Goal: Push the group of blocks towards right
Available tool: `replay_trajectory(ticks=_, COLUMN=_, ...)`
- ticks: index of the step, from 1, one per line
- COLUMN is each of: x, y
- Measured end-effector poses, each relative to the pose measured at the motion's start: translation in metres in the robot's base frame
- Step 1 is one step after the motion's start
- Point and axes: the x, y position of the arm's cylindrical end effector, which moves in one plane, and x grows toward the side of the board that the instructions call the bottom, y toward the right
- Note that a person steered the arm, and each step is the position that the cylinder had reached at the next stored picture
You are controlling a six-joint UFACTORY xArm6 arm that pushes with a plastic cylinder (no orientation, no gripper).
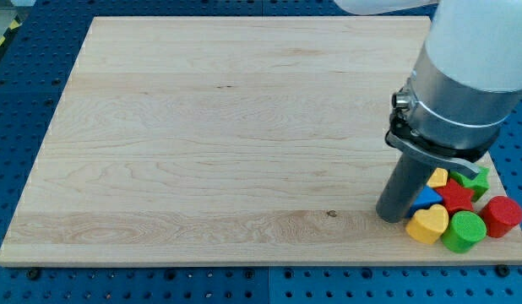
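My tip (391, 216) is seen planted on the desk (202, 127), touching the view's-left edge of the block group; no gripper is fitted, so no open or closed state can be told. The group is packed at the desk's bottom-right corner in the view. Relative to my tip: the blue block (425, 198) is pressed directly against it on the view's right, the yellow heart (427, 225) sits just right and below, the green cylinder (463, 231) beyond that, the red star (456, 197) behind the blue one, the red cylinder (501, 215) farthest right at the desk edge. A second yellow block (437, 177) and a green star (476, 181) are tucked under the arm housing, partly hidden.
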Motion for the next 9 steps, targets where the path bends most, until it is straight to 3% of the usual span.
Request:
replay_trajectory(ticks=3, x=0.0, y=0.017)
replay_trajectory(ticks=4, x=0.0, y=-0.012)
replay_trajectory(ticks=7, x=0.046, y=-0.022)
replay_trajectory(ticks=9, x=0.046, y=0.017)
